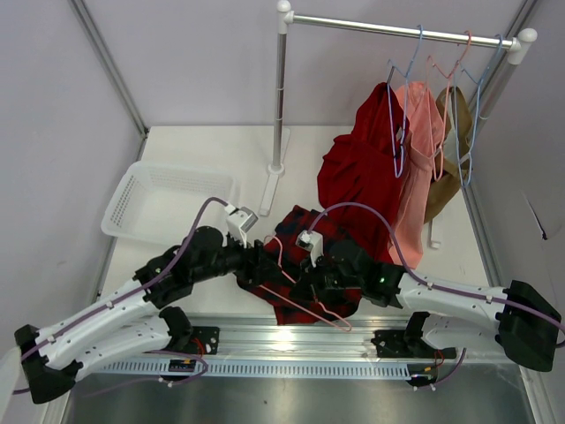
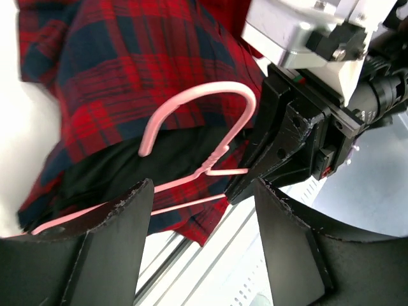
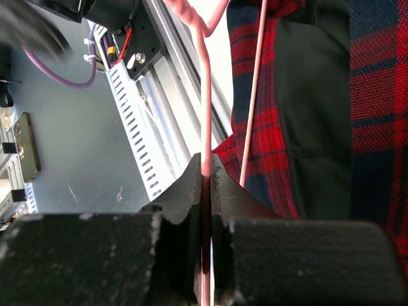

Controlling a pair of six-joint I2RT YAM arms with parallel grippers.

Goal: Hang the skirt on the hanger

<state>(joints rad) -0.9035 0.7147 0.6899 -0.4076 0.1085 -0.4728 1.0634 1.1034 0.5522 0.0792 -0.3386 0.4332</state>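
Red-and-black plaid fabric skirt [image 2: 127, 64] lies bunched at the near edge of the white table [image 1: 203, 146], between the two arms, its hem reaching the metal rail [image 1: 265, 340]. The thin pale-pink wire hanger [image 3: 204, 115] lies across it, with the hook on the plaid and the shoulders running along the black lining. I can't tell whether any wire is already inside the waistband.

The right gripper [image 3: 205, 175] is pinched tight on one straight run of the wire, probably to pin the hanger so it can't slide while the cloth gets worked. The left gripper [image 2: 201, 188] is spread wide around the twisted neck and touches nothing. My guess is it's freed up to take a skirt edge and pull it over a shoulder.

The skirt isn't properly hung yet, so the task looks about midway. One risk is the limp fabric dragging the wire along with it.
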